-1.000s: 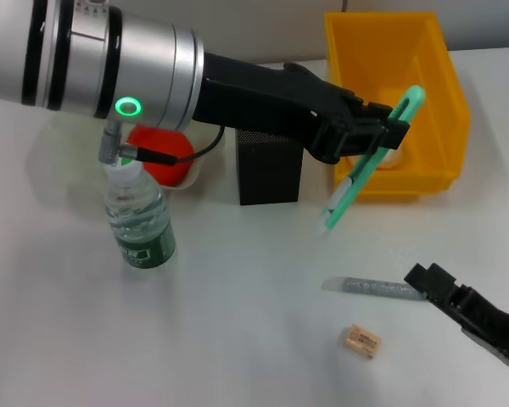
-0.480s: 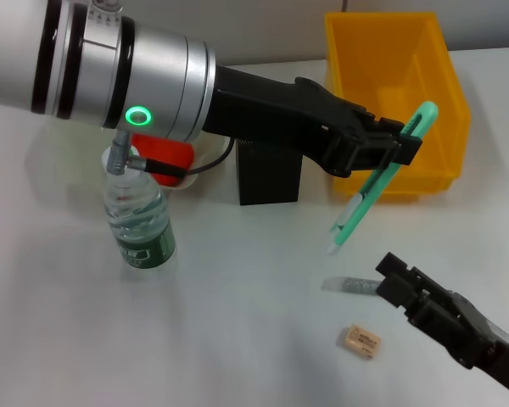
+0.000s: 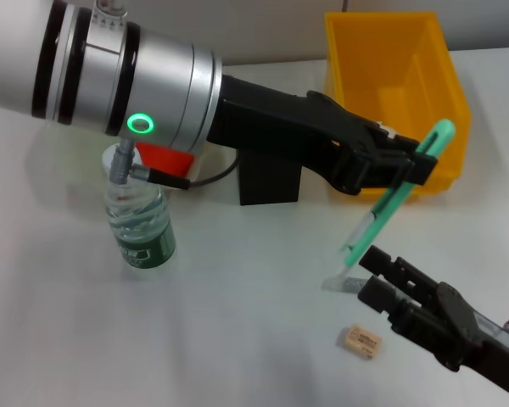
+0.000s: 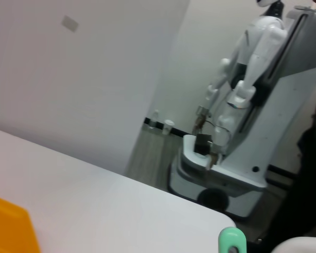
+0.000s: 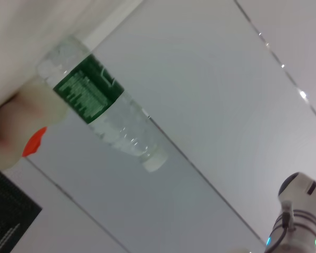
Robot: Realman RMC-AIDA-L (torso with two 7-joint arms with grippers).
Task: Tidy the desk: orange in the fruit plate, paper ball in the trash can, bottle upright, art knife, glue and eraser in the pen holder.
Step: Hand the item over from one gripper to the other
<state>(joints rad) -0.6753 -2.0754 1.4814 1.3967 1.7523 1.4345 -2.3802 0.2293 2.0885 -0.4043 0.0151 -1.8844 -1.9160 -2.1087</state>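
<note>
Yellow trash can (image 3: 451, 93) at the far right of the desk (image 3: 237, 322). Black pen holder (image 3: 270, 180) left of it, just behind the left arm. Bottle (image 3: 138, 216) upright at the left, fruit plate (image 3: 205, 161) with the orange (image 3: 165, 157) behind it, largely hidden by the arm. Left gripper (image 3: 405, 167) raised in front of the trash can, clamped on the green art knife (image 3: 394, 198), knife tilted with its tip down. Right gripper (image 3: 382, 273) raised at the near right, fingers parted, over the glue (image 3: 341, 282) lying flat. Eraser (image 3: 361, 341) just nearer, loose on the desk.
</note>
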